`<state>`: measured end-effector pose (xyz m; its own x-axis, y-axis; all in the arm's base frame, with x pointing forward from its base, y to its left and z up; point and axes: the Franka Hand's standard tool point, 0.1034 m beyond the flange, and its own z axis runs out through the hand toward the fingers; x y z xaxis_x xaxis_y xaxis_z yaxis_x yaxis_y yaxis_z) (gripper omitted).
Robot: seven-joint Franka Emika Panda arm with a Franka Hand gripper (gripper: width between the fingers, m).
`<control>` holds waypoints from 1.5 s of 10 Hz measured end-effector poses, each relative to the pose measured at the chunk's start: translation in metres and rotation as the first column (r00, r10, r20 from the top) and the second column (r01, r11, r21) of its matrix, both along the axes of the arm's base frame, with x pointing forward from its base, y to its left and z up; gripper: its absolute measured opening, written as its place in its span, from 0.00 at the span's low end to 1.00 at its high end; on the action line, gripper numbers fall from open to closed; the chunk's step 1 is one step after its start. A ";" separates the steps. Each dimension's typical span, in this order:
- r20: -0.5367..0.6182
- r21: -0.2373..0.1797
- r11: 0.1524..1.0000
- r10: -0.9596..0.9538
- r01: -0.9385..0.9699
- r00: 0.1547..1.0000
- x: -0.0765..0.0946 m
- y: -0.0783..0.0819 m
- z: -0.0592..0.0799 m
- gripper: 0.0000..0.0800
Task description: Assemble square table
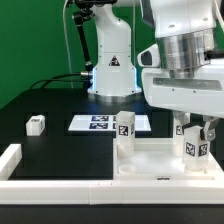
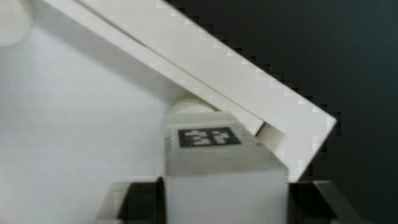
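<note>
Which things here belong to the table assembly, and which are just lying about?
Job in hand:
- square tabletop
- held leg, gripped in the hand
- upright leg at the tabletop's corner
- loose leg on the black surface

Just lying about:
- marker board
- border rail

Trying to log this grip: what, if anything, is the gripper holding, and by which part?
The gripper holds a white tagged table leg, pinched on two opposite sides at its upper end.

Bright, even light (wrist view soft)
</note>
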<state>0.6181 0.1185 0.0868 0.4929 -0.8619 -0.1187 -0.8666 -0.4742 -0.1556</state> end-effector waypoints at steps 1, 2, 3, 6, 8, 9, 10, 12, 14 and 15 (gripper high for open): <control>-0.001 0.002 1.000 -0.029 0.029 1.000 0.001 -0.001 0.000 0.38; -0.005 0.011 0.998 -0.065 0.065 0.998 0.001 -0.002 0.000 0.38; -0.010 0.014 0.996 -0.090 0.090 0.996 0.001 0.000 0.000 0.39; 0.030 -0.015 0.988 0.157 -0.156 0.987 0.000 0.005 -0.001 0.77; 0.064 -0.056 0.915 0.402 -0.399 0.913 0.000 0.009 -0.003 0.80; 0.073 -0.068 0.883 0.469 -0.464 0.880 0.000 0.008 -0.003 0.80; 0.080 -0.078 0.851 0.524 -0.519 0.848 0.000 0.008 -0.003 0.81; 0.090 -0.110 0.749 0.662 -0.653 0.744 0.000 0.006 -0.004 0.81; 0.069 -0.187 0.506 0.862 -0.842 0.503 0.000 0.003 -0.005 0.81; 0.052 -0.228 0.338 0.941 -0.913 0.335 0.001 0.003 -0.007 0.81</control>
